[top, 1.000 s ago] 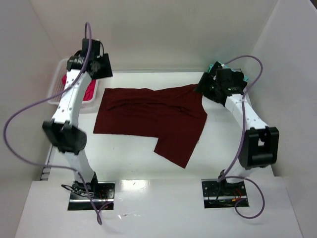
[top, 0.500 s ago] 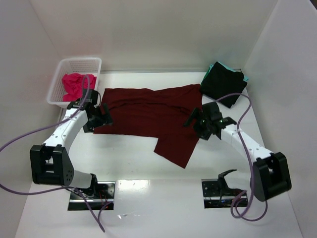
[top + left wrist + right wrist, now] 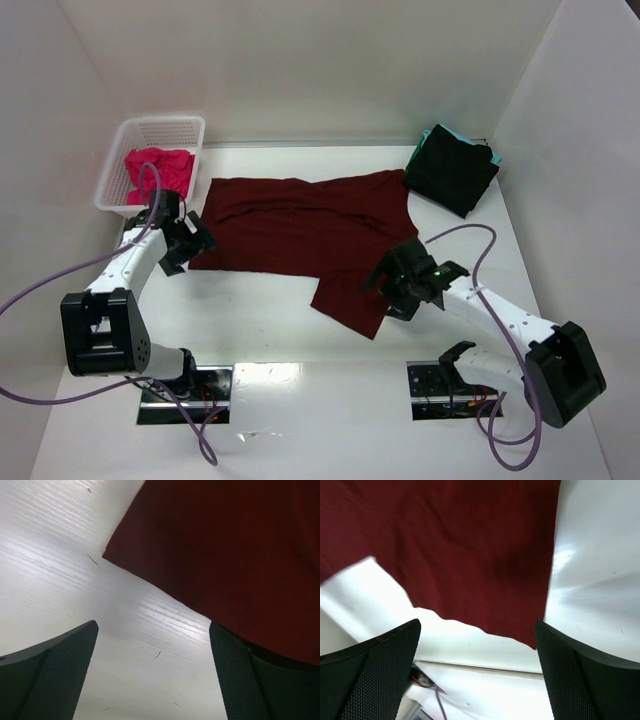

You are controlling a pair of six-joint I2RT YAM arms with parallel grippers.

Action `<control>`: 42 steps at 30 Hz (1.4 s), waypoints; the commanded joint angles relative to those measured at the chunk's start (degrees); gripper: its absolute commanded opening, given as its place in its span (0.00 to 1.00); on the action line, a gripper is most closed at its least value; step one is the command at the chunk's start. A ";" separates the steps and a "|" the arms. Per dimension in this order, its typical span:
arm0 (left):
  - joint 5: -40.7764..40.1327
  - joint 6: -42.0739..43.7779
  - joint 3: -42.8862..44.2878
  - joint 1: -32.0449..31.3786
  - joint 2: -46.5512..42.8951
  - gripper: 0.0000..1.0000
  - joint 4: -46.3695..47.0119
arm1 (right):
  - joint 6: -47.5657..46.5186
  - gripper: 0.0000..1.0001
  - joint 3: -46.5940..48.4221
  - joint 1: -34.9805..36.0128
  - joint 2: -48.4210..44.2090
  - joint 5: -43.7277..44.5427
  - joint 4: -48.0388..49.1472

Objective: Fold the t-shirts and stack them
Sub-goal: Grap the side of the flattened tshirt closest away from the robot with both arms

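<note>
- I see the maroon t-shirt (image 3: 300, 225) spread flat mid-worktop (image 3: 260, 310) — 1 flap reaches toward the near edge.
- Left hand (image 3: 154, 626): fingers wide, empty, at the shirt's near-left corner.
- Right hand (image 3: 477, 625): wide too, holding nothing, over that flap.
- Pink shirt (image 3: 158, 168) sits in the basket (image 3: 160, 125); the black shirt (image 3: 455, 172) lies far right on the teal shirt (image 3: 436, 132).

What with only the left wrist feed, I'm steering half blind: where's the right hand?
Observer: The right hand hovers open over the near right flap of the maroon shirt.
Operator: Anything folded already?
Observer: Yes, a black shirt lies folded on a teal one in the far right corner.
Operator: More shirts waiting?
Observer: A pink shirt sits in the white basket, far left.
</note>
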 commanded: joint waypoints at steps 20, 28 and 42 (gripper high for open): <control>-3.96 -2.37 1.87 1.19 5.52 0.98 2.10 | -0.85 0.86 -3.17 7.50 10.33 0.66 -1.19; -3.96 -2.37 2.93 1.19 7.98 0.96 2.10 | -2.61 0.47 0.51 7.50 15.88 2.86 -0.66; -4.49 -1.17 3.45 2.86 10.68 0.90 1.57 | 3.37 0.00 1.51 7.50 8.89 9.62 -10.74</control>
